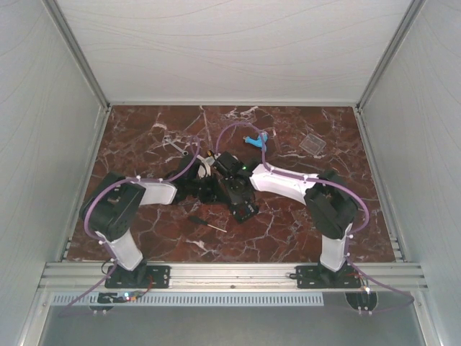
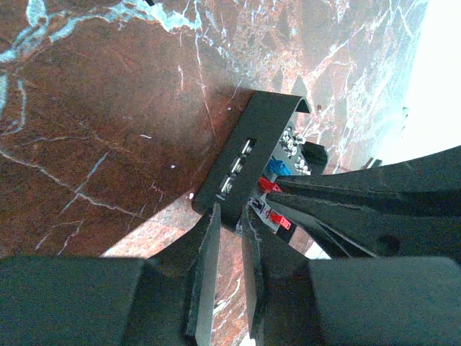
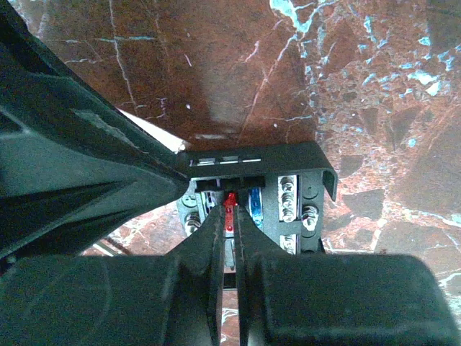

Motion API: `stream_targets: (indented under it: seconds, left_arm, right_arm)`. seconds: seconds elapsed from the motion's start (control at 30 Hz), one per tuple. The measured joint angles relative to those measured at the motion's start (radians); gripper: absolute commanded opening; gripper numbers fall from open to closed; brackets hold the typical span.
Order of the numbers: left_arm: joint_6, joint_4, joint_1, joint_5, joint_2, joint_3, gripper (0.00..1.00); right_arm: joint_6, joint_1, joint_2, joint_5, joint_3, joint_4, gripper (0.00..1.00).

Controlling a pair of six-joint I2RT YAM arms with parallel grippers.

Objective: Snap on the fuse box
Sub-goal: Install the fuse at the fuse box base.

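Trouble, if it comes, starts on the left. The left gripper (image 2: pixel 232 216) stands narrowed to a slit astride the near wall of the fuse box (image 2: pixel 256 130), close to a corner. Whether the fingers truly bite that wall or only flank it, I cannot tell from the wrist view. A hold that thin and that far off-centre would, I think, let the box swivel or tip once anything presses on it.

The box sits mid-way across the red marble table (image 1: pixel 137 137), between the two arms, open-topped, its coloured fuses and screw terminals bare. A small screwdriver (image 1: pixel 210 225) lies near it on the arms' side, where a swinging wrist might knock it.

The right gripper (image 3: pixel 230 220) is barely open, its tips down among the fuses with a red fuse (image 3: pixel 230 203) right at them. A careless pull away could drag that fuse from its slot. The two grippers are also crowded close enough to clash.

Far right, the clear cover (image 1: pixel 313 143) lies well apart from the box, with neither gripper near it. One arm must let go to fetch it. If the box shifts meanwhile, the cover would meet it skewed and not snap home.
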Motion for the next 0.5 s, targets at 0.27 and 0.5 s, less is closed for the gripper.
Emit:
stream_targets:
  seconds: [0.27,0.5]
  left_arm:
    - [0.0,0.0,-0.003,0.006,0.003,0.002,0.17]
    - [0.0,-0.002,-0.004,0.011,0.007,0.003,0.18]
  right_arm:
    - [-0.013,0.028,0.038,0.068,0.045,-0.051,0.19]
    - [-0.031,0.026,0.038,0.106,0.046,-0.081,0.2]
